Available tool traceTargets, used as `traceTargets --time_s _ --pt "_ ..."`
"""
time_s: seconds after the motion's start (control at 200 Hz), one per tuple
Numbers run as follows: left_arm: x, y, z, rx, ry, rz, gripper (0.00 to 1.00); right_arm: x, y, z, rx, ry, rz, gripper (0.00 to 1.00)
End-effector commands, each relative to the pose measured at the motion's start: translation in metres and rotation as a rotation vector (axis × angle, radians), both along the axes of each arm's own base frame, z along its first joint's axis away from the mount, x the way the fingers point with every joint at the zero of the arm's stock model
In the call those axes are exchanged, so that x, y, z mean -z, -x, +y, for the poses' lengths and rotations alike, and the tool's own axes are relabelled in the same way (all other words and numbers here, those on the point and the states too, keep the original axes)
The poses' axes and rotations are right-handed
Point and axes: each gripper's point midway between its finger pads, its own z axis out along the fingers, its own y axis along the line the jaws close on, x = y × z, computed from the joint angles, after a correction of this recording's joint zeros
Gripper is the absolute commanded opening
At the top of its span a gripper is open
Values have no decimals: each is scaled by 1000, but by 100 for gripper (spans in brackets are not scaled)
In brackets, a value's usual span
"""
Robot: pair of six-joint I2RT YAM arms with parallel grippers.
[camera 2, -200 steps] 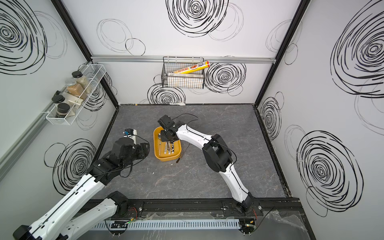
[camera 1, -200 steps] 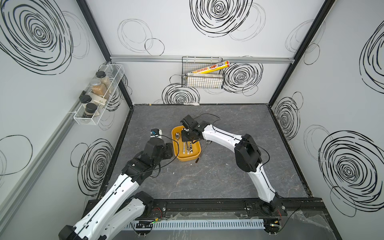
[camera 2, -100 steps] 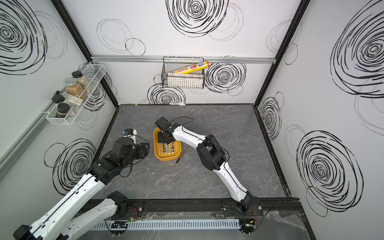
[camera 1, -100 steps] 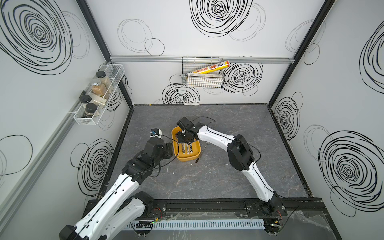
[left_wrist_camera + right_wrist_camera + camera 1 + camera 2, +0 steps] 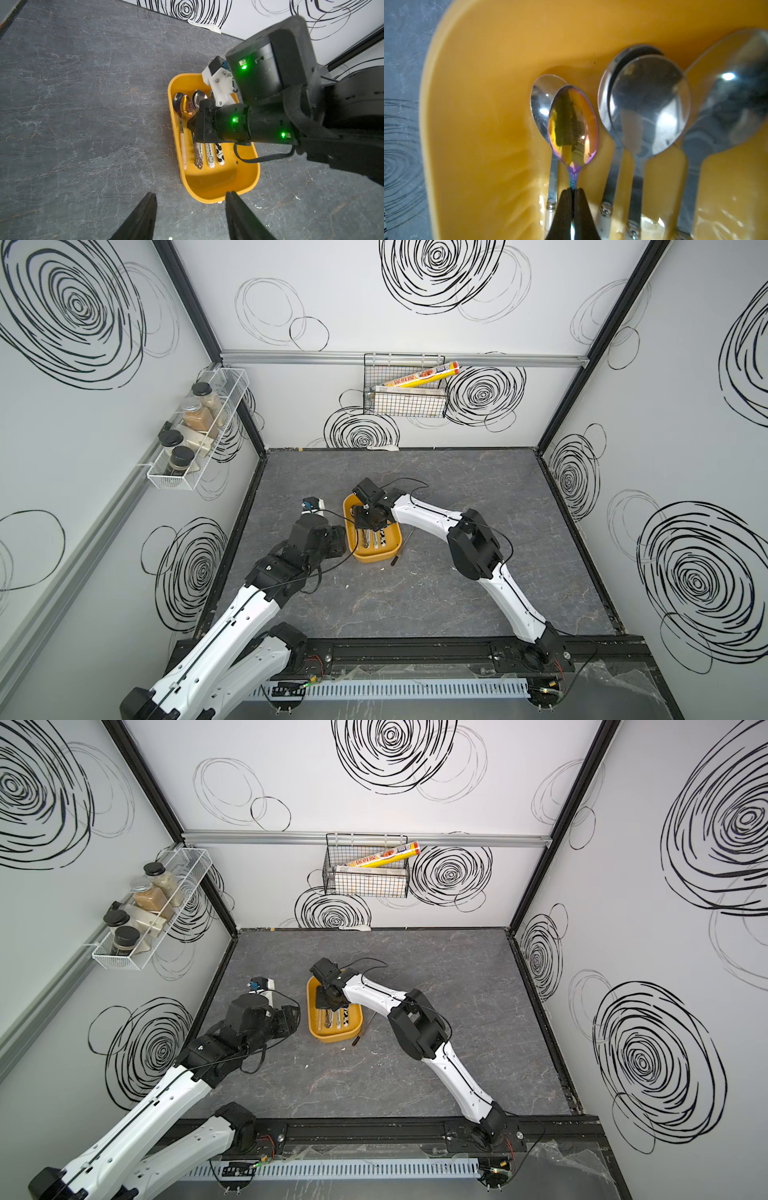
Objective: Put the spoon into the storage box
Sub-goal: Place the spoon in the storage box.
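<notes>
Nearness first: found left gripper [image 5: 190, 193] parted and empty, just beside the near end of the storage box [image 5: 247, 182] on the bench [image 5: 83, 104]. Farther in, saw right gripper [image 5: 572, 190] pinched tight on the neck of the iridescent spoon [image 5: 573, 128], low inside the box. Noted long axis along the box's length, bowl pointing away from that gripper, parallel to the other spoons [image 5: 650, 104]. Judged only a release remained.

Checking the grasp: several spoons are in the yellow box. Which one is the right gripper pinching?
The iridescent gold-purple spoon; the right gripper is shut on its neck. The other spoons have plain silver bowls.
</notes>
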Motion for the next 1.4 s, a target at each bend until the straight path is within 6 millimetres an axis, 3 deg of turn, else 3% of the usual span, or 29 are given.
traceTargets --time_s 0.0,0.065,0.19,0.365,0.576,0.696,0.856,0.896,1.051,1.131,1.231,1.307,1.392 --pt "-4 -6 0 -5 15 -30 60 13 0 0 20 17 8 0" --pt "-4 -6 0 -4 15 -29 60 14 0 1 17 11 11 1" --pt "-5 -6 -1 -3 17 -32 60 9 0 1 11 6 6 13" --pt "-6 -6 1 -7 17 -35 60 -11 -2 4 -15 -14 -30 20" --pt "-7 -5 2 -13 18 -43 60 -58 -5 0 -40 -36 -118 22" --pt "-8 -5 0 -2 20 -40 60 -94 -9 -20 -34 -25 -201 23" --pt "-15 -2 -8 48 39 -73 60 -134 -12 -92 48 5 -302 23" --pt "-18 -1 -11 65 43 -82 60 -139 -10 -119 81 2 -319 24" --pt "-23 0 -42 181 38 -75 59 -128 13 -238 220 54 -385 24" --pt "-27 -2 -75 257 10 -60 59 -115 29 -301 314 134 -438 26" --pt "-27 -3 -126 341 -82 -50 59 -93 53 -359 397 234 -468 27" --pt "-11 -8 -165 425 -118 8 59 -77 70 -387 471 280 -470 27" --pt "12 -18 -199 502 -118 78 58 -61 82 -394 478 283 -458 27"
